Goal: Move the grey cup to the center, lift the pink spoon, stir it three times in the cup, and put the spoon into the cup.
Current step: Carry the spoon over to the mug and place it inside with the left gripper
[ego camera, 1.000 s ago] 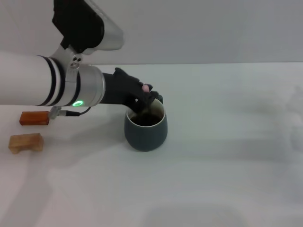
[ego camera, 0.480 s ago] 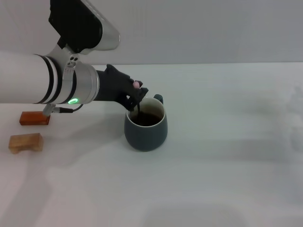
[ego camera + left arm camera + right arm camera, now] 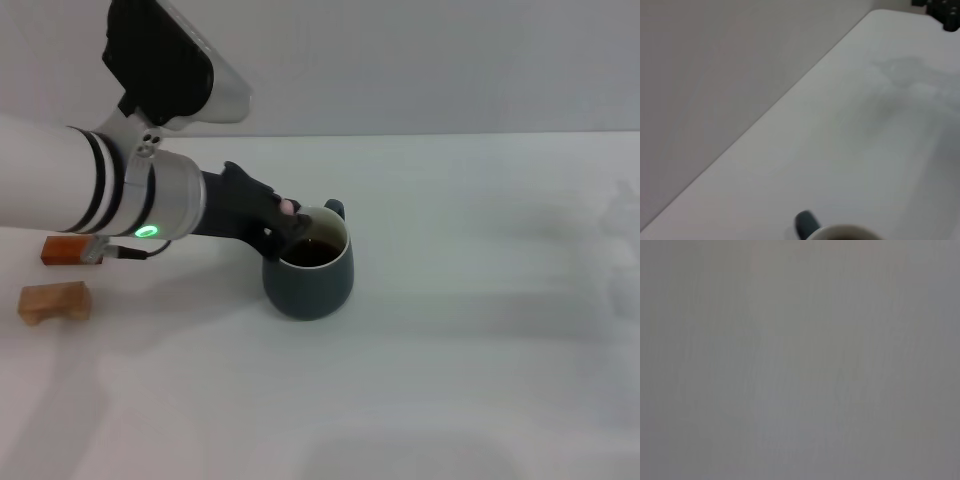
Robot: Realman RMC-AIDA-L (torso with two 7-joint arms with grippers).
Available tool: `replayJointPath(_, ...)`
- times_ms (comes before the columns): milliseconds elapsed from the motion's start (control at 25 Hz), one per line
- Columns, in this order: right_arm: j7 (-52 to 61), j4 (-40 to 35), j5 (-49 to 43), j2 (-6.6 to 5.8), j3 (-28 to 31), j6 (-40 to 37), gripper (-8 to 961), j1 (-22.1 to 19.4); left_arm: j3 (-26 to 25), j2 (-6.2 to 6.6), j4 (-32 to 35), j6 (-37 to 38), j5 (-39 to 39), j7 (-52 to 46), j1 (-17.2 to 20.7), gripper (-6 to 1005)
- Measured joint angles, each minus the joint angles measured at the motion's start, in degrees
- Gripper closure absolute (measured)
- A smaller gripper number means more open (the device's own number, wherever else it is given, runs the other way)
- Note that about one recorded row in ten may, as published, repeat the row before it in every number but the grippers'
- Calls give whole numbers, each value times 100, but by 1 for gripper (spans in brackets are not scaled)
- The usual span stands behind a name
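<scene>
The grey cup (image 3: pixel 309 275) stands near the middle of the table, holding dark liquid, its small handle (image 3: pixel 334 209) turned to the far side. My left gripper (image 3: pixel 284 226) hangs over the cup's left rim, shut on the pink spoon (image 3: pixel 288 207). Only the spoon's pink end shows between the black fingers; the rest reaches down into the cup and is hidden. In the left wrist view the cup's rim (image 3: pixel 847 232) and handle (image 3: pixel 805 223) show. The right gripper shows at the top right of that view; its wrist view shows only plain grey.
Two wooden blocks lie at the table's left: a reddish one (image 3: pixel 70 249) and a pale one (image 3: pixel 55 300). The table's far edge meets a grey wall. My right gripper shows near the table's far corner in the left wrist view.
My left gripper has swung with the spoon from over the cup's middle to its left rim and dropped slightly. The cup has stayed put.
</scene>
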Motion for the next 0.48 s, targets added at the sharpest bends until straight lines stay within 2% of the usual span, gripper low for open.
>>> replayJointPath(120, 0, 1, 0, 0, 0, 3, 954, 3, 90, -11, 21, 40, -157, 15, -22, 842)
replayJointPath(480, 0, 2, 0, 6, 0, 9, 954, -5, 367, -11, -69, 799, -388, 163, -40, 837)
